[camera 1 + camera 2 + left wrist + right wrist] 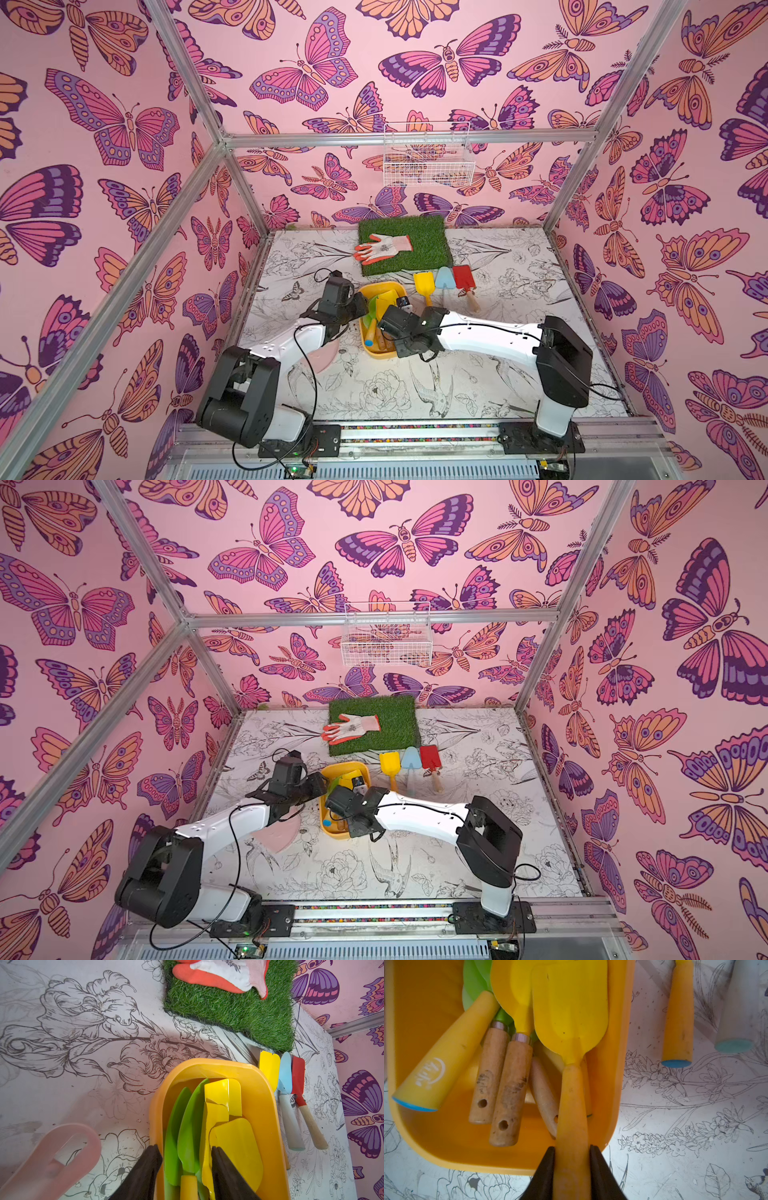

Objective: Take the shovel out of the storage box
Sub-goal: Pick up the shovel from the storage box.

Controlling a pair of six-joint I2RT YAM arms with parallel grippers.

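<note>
Right gripper (572, 1150) has its matt black, wedge-shaped fingers (544, 1172) pressed against either side of the smooth, tapering handle of the yellow shovel (571, 1012), whose glossy blade is flat with rounded shoulders. That blade lies inside the shallow yellow plastic storage box (446, 1153) with rounded corners, on top of other tools, and its handle crosses the box's end rim. Round wooden handles (508, 1088) with drilled holes and glossy green pointed blades (191, 1122) lie alongside. Left gripper (184, 1147) straddles the box's long wall, one finger outside and one inside. Its jaws are apart, and whether they pinch anything cannot be told. In a top view the box rests on the white flower-printed tabletop (478, 386), near a tufted green artificial-grass mat (428, 257).
</note>
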